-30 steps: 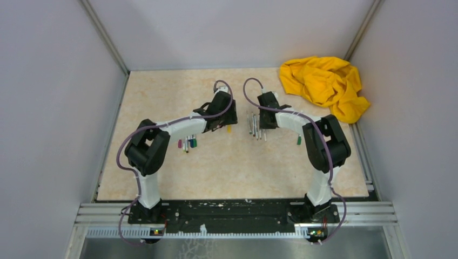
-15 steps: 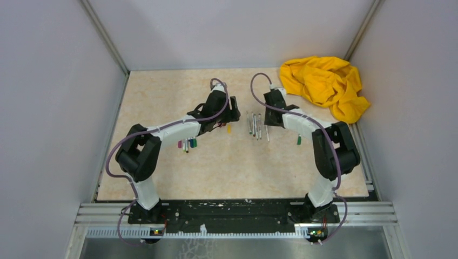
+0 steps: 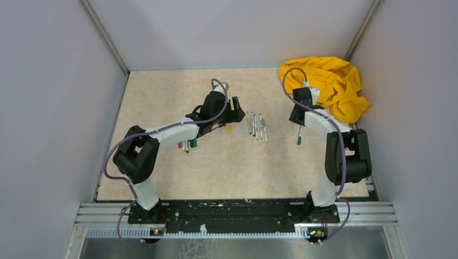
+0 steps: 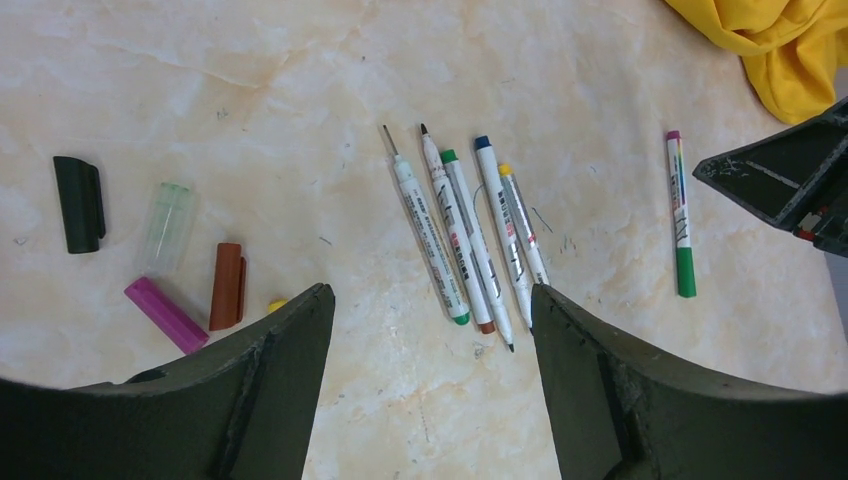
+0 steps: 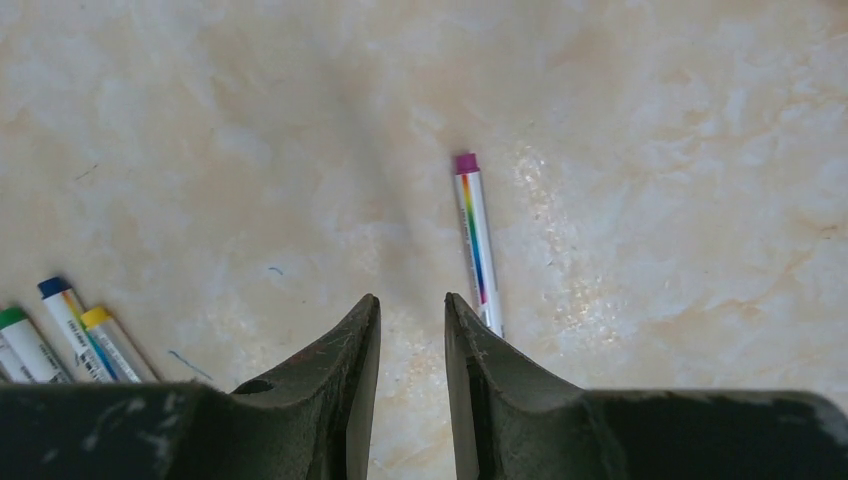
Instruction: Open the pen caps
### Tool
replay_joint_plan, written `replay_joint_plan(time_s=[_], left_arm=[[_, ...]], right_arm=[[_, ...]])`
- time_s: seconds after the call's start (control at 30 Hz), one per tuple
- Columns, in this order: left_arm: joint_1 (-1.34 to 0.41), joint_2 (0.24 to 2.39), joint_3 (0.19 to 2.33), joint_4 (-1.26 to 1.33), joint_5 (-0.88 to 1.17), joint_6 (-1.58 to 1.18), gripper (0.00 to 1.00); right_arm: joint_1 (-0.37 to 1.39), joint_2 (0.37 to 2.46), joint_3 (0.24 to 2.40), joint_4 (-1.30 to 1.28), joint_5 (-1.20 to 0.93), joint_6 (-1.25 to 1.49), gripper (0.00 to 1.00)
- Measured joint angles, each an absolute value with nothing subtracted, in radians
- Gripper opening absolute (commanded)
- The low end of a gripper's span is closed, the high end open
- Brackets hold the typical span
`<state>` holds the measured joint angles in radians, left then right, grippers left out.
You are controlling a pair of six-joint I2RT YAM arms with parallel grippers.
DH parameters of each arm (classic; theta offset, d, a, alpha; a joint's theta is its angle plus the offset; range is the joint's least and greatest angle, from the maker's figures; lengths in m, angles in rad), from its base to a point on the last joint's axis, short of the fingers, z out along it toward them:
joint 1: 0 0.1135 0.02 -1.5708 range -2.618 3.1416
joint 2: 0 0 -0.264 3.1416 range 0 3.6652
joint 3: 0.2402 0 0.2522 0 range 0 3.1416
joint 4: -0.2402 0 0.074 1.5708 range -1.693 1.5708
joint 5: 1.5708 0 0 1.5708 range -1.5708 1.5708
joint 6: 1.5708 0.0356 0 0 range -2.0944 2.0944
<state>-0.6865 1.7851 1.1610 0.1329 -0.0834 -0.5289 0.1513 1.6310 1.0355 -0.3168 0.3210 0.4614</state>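
1. While the left gripper (image 4: 430,390) hung above the table (image 3: 156,102), its jaws were spread wide with nothing between them.
2. Loose pen caps lay grouped on the table to the left of the pens: a dark cap (image 4: 79,203), a clear green cap (image 4: 167,226), a purple cap (image 4: 166,315), a brown-red cap (image 4: 228,286), and a yellow cap (image 4: 277,304) partly hidden behind one finger.
3. Five uncapped pens (image 4: 465,235) lay side by side between the two arms, apart from the loose caps.
4. A sixth pen (image 4: 679,200), well to their right, carried a fitted green cap (image 4: 685,272) on one end.
5. The right gripper (image 5: 412,340) hung over that sixth pen with its jaws parted by a narrow gap and holding nothing. In the right wrist view the barrel ran under one fingertip.
6. A yellow cloth (image 3: 324,86) lay crumpled in the far right corner.
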Motion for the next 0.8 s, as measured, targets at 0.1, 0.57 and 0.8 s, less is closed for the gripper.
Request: replay_joint_plan(time_s=[0.1,0.57,0.8], left_arm=[[-0.686,1.784,1.158,0.143,-0.068,-0.530,0.78],[-0.686,1.784,1.157,0.170,-0.032,-0.530,0.78],[-0.686,1.784,1.157,0.175,-0.032,-0.531,0.78]], right_arm=[[0.126,1.637,1.034,-0.323,0.332,0.461,0.30],[0.053,1.758,1.034,-0.320,0.320,0.439,0.30],[0.047,1.779,1.055,-0.299,0.285,0.422,0.00]])
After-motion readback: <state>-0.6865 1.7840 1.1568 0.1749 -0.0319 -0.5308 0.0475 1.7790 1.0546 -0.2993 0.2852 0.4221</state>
